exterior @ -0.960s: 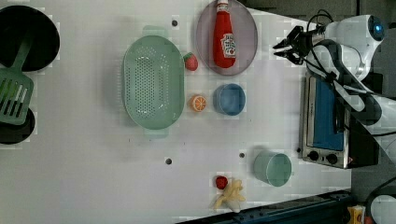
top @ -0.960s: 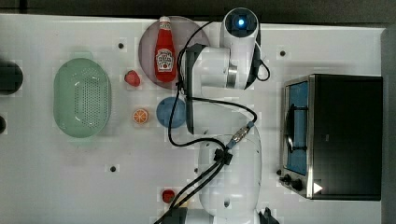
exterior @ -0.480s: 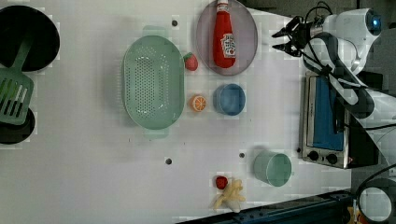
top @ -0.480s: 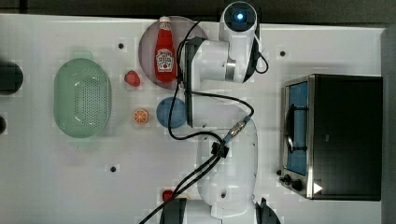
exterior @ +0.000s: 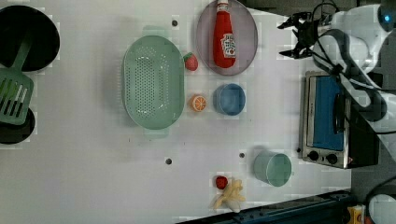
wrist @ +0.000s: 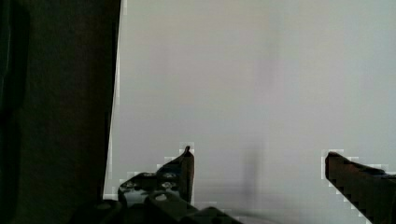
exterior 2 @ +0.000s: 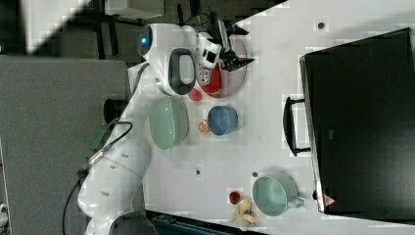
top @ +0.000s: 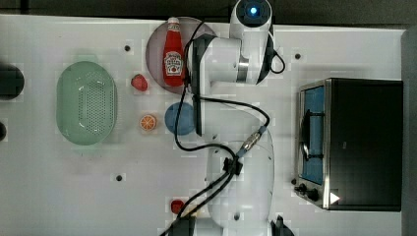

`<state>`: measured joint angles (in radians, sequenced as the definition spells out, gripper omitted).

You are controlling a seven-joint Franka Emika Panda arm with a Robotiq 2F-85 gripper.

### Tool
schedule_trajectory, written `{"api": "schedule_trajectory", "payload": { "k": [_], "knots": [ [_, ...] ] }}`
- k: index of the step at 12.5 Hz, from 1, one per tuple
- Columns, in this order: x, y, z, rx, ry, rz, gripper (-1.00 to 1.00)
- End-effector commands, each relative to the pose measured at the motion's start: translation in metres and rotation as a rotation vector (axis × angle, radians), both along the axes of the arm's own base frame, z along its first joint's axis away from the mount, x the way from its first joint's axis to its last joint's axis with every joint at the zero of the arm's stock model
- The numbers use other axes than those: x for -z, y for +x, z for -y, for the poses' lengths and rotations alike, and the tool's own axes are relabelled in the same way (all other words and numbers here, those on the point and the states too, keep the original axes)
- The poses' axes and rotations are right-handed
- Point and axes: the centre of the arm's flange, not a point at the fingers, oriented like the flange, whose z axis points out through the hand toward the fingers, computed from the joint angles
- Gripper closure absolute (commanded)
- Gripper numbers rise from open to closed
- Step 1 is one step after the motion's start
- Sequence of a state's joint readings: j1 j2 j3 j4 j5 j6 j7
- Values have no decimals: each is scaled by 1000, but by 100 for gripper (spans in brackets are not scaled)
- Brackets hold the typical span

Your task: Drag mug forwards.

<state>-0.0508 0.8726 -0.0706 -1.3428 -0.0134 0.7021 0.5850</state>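
Fingers (wrist: 187, 163) spread wide apart, nothing between them, just bare white table (wrist: 261, 84) showing through the gap. Gripper (exterior: 293, 36) empty, hanging over the tabletop near the toaster oven (exterior: 327, 119), off its blue-door end toward the left view's top, w/ the grey plate (exterior: 226, 37) and ketchup bottle (exterior: 223, 35) on the gripper's other side. In the right view the gripper (exterior 2: 234, 46) sits right by that plate's edge.

Mug (exterior: 273, 169), the teal one, is nowhere near it: also next to the toaster oven but by the knob end, so the whole length of the oven separates mug and gripper. Right view shows the mug (exterior 2: 274, 195) w/ its handle nub pointing toward the oven. Small red fruit (exterior: 221, 182) and a banana (exterior: 229, 196) sit just beside the mug, on the side away from the oven.

Risks, as I read it: long travel alongside the oven, so a low or wide swing could clip the oven's door handle. Blue cup (exterior: 229, 99) lies nearer the gripper than the mug does, an easy wrong target. At the mug, a drag w/ poor contact could tip it or spin it on the nub, or shove it into the banana.

Arm pose: reached well out from base, forearm stretched over the plate area in the top view, wrist bent so the fingers point down-ish at the table.
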Motion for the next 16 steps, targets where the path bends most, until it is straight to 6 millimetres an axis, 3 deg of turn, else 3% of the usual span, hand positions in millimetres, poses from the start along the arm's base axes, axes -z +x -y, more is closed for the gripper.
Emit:
{"api": "schedule_trajectory", "payload": {
  "k": [1,3,7,13,16],
  "knots": [
    [-169,10,16,-211,-73,169,-100],
    [-197,-10,16,-264,-66,129,-100],
    [-231,-65,11,-260,-38,92,-100],
    [-286,-175,-3,-269,29,-46,-100],
    [-328,-227,-7,-315,74,-167,-100]
  ]
}}
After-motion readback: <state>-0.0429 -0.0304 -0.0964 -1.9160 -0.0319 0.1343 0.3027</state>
